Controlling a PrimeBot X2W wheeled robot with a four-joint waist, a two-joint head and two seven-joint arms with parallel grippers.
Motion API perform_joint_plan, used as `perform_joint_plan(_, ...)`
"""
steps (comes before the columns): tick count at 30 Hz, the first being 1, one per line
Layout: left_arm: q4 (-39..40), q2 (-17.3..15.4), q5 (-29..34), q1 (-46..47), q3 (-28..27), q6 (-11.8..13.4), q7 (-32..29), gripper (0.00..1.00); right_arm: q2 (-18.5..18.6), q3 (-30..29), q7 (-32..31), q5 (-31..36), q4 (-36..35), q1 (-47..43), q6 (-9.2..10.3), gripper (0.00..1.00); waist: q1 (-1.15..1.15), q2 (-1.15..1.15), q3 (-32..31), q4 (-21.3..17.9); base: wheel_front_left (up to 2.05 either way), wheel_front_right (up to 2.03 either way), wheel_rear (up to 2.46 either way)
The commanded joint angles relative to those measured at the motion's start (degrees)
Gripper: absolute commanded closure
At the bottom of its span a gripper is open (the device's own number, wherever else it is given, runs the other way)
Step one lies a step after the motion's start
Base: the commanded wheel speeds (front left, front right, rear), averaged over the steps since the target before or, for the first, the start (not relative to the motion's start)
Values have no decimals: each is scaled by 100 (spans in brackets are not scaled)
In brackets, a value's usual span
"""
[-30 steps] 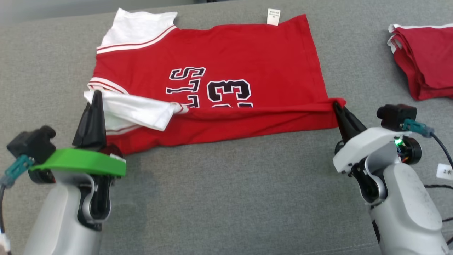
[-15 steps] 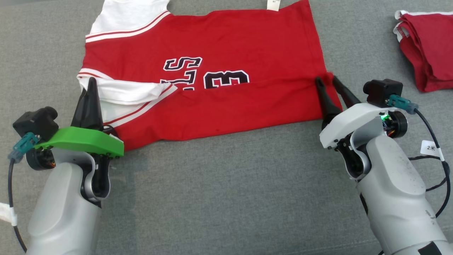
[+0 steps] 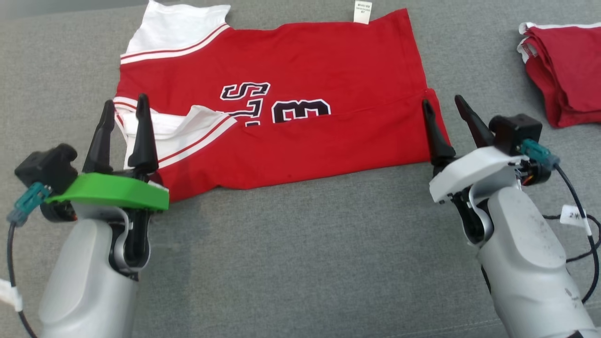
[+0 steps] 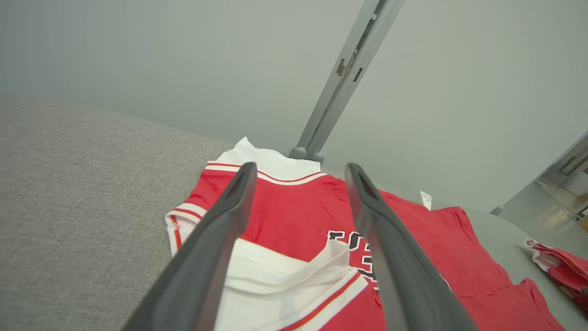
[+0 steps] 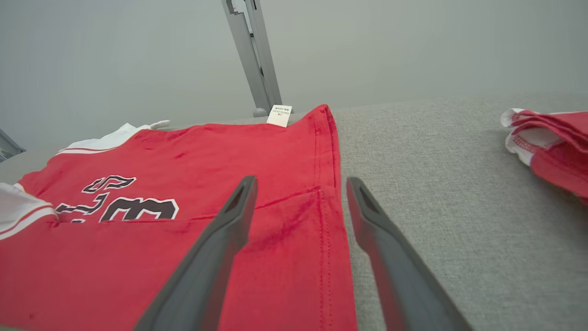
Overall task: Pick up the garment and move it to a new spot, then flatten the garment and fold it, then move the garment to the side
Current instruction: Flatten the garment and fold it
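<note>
The red shirt (image 3: 300,94) lies spread across the far half of the grey padded surface (image 3: 300,244), its neck end towards the left edge and its hem towards the right. Its near long edge is folded up over the lower part of the black print (image 3: 277,105), and the near white sleeve (image 3: 188,129) is turned in on top. My left gripper (image 3: 125,99) stands over that sleeve at the shirt's near left corner, fingers spread wide and holding nothing. My right gripper (image 3: 441,99) straddles the hem at the right end of the fold, equally wide and empty. I judge the flattening done and the first lengthwise fold laid. The far side, a crosswise fold and the move to the side are left, probably towards the pile of folded red clothes (image 3: 563,70) near the right edge. The fold covers the lower half of the print. My left gripper's green cover (image 3: 110,195) hides the shirt's near left corner, the far sleeve runs off the top of the head view, and the white label (image 3: 362,11) is too small to read.
</note>
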State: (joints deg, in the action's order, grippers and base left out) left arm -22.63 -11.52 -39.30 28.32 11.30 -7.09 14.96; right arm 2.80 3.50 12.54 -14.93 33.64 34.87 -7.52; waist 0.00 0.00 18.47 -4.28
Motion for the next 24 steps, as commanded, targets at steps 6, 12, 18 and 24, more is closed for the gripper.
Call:
perform_joint_plan(6, 278, -183, -96, -836, -193, 72, -42, 0, 21, -185, -31, 266, -438, -665, 8, 0, 0, 0, -307, 43, 0, 0, 0)
perform_joint_plan(12, 307, -196, -439, -1537, -263, 379, -720, 0, 22, -309, -240, 334, -915, -1177, 8, 0, 0, 0, -468, 94, 0, 0, 0)
perform_joint_plan(18, 366, -63, -1016, -1851, -299, 611, -1630, 0, 21, -316, -481, 253, -1300, -1482, 8, 0, 0, 0, -523, 68, 0, 0, 0)
perform_joint_plan(24, 408, 83, -1454, -1727, -507, 666, -1853, 0, 23, -237, -645, 221, -1522, -1551, 8, 0, 0, 0, -428, -61, 0, 0, 0)
